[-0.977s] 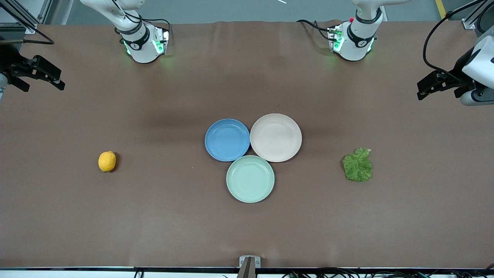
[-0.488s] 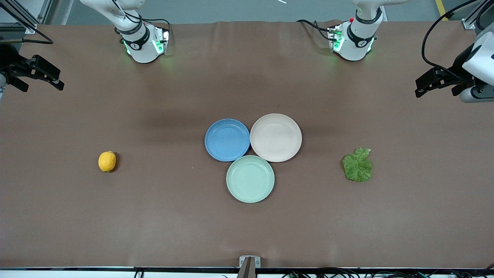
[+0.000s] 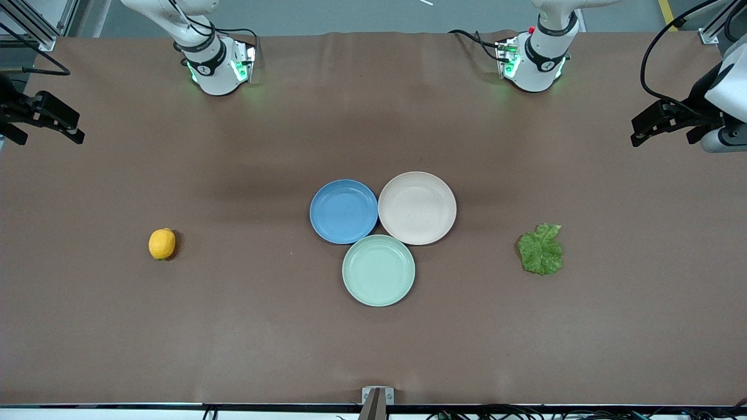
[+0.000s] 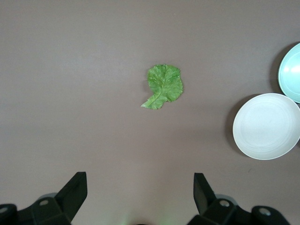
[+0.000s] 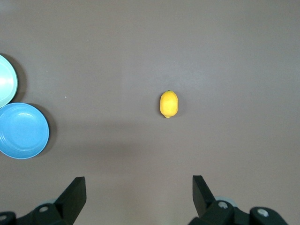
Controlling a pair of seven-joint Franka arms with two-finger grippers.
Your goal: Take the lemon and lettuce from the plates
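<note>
Both plates, blue (image 3: 343, 210) and beige (image 3: 416, 207), are bare. Nothing is gripped: the lemon (image 3: 161, 244) is seen under the spread right gripper (image 5: 138, 194), the lettuce (image 3: 541, 249) under the spread left gripper (image 4: 139, 193). Nothing seems left.

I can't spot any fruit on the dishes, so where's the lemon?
The lemon lies on the bare table toward the right arm's end, well apart from the blue plate.

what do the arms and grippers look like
Both arms are glossy white with black joint bands and green lights at their bases. The left gripper and right gripper are matte black with angular wedge-shaped fingers. Black cables loop along each wrist.
</note>
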